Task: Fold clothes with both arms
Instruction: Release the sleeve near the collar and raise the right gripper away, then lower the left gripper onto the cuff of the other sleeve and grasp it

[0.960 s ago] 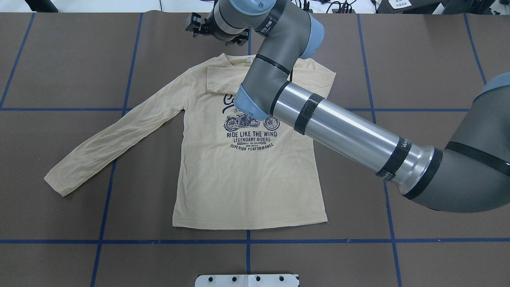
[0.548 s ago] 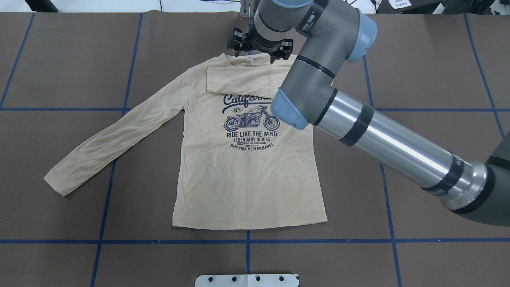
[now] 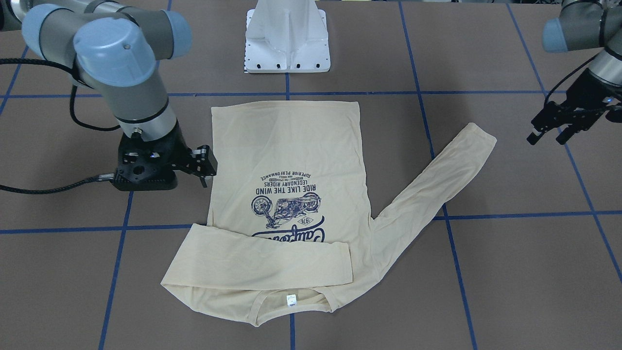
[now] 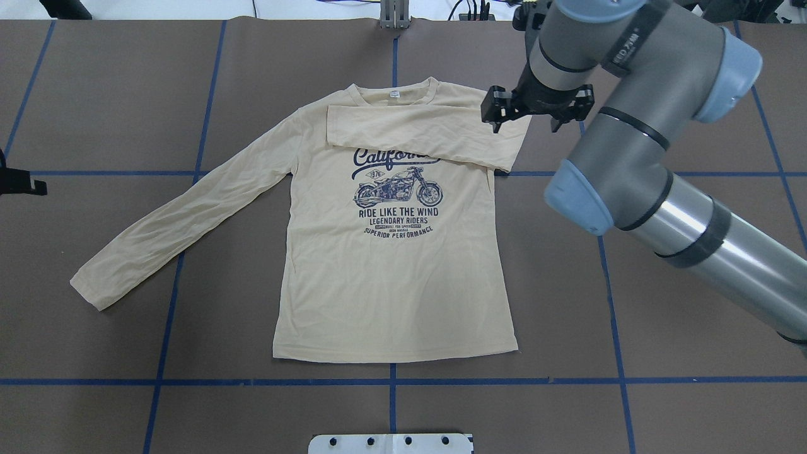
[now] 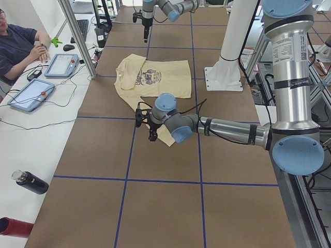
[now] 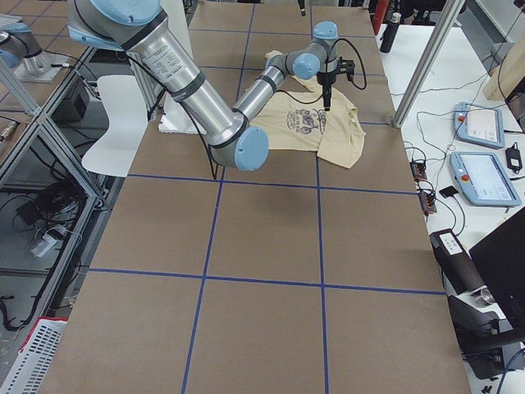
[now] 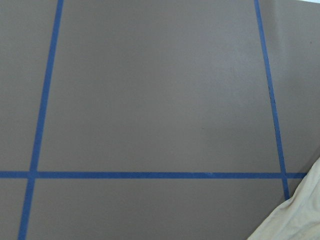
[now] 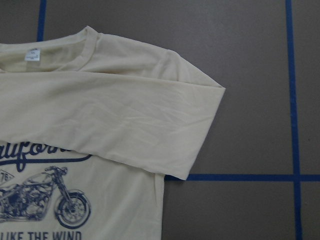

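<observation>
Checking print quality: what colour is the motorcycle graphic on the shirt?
Navy motorcycle print on pale cream-yellow long-sleeved knit shirt; clearest overhead.

Each arm was made of grey and polished silver tubes, with light blue round caps at the joints. The right arm had black bands around its silver part and white lettering on one black ring. A braided black cable went to the black right claw. The left arm had a black left claw also.
</observation>
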Robot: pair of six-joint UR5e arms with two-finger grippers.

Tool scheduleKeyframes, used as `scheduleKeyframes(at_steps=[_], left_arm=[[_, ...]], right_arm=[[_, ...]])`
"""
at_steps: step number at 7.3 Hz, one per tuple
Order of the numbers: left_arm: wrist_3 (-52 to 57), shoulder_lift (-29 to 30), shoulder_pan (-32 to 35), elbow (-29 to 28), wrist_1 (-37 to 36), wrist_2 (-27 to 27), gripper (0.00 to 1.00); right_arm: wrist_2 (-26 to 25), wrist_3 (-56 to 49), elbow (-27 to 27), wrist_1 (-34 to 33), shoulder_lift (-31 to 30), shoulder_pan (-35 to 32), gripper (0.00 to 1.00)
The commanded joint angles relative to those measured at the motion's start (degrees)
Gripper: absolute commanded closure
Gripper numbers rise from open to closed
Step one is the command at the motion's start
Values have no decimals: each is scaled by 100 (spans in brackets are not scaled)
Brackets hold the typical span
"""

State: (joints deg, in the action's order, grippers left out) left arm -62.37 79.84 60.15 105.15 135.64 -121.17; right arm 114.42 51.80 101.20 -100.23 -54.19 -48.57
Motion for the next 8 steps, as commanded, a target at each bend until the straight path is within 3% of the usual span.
scheduleKeyframes(at_steps=[1, 2, 4, 8], left_arm=[[-1027, -205, -1018, 216, 33, 960, 1], [-1423, -249, -1484, 207, 42, 1329, 1], [-1497, -258, -1778, -107, 190, 1648, 1], [-1471, -381, -2041, -285, 332, 1658, 1]], right_arm=[[185, -354, 662, -94, -801, -82, 0], [221, -363, 768, -85, -916, -83, 0], [396, -363, 787, -59, -996, -91, 0], [415, -355, 787, -59, -997, -83, 0]])
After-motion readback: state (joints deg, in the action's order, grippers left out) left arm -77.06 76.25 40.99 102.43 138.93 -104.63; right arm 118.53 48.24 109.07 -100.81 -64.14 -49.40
